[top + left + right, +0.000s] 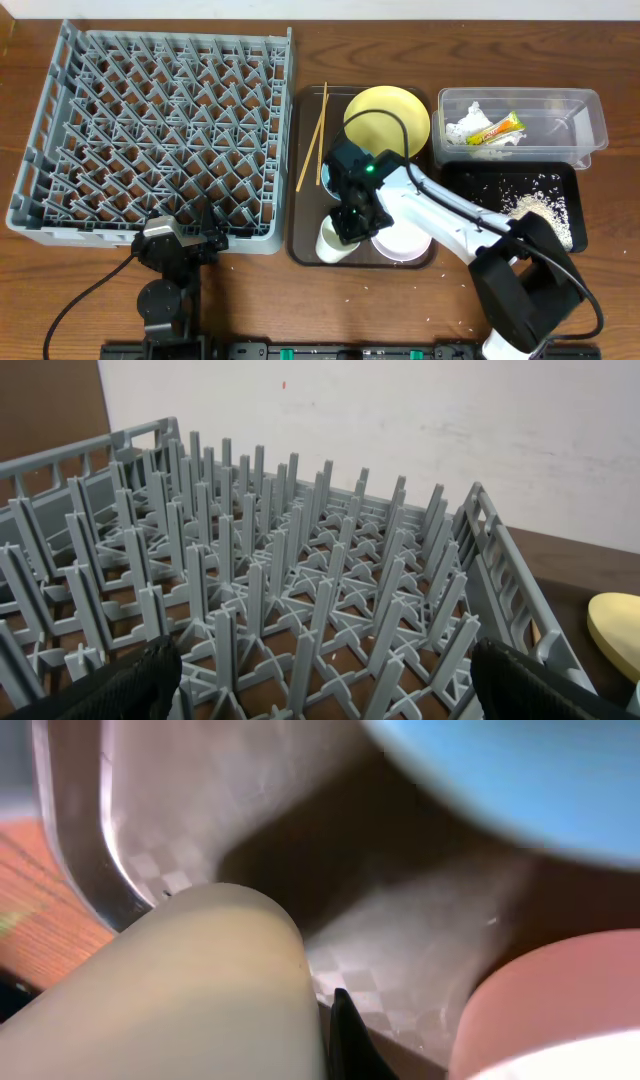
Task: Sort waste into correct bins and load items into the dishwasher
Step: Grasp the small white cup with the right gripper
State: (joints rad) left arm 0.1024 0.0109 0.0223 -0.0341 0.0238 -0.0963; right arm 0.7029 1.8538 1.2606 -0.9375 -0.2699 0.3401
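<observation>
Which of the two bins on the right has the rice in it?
The shallow black tray in front: rice lies scattered and heaped in it. The clear tub behind it holds a tissue and a wrapper.

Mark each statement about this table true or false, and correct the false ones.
1. The rack holds no dishes. True.
2. The rice lies in the black tray. True.
3. The wrapper lies in the black tray. False: it is in the clear tub, beside the tissue.
4. The chopsticks lie on the brown tray, left of the plate. True.
5. The left gripper hovers over the plate. False: it is open at the rack's near edge.
</observation>
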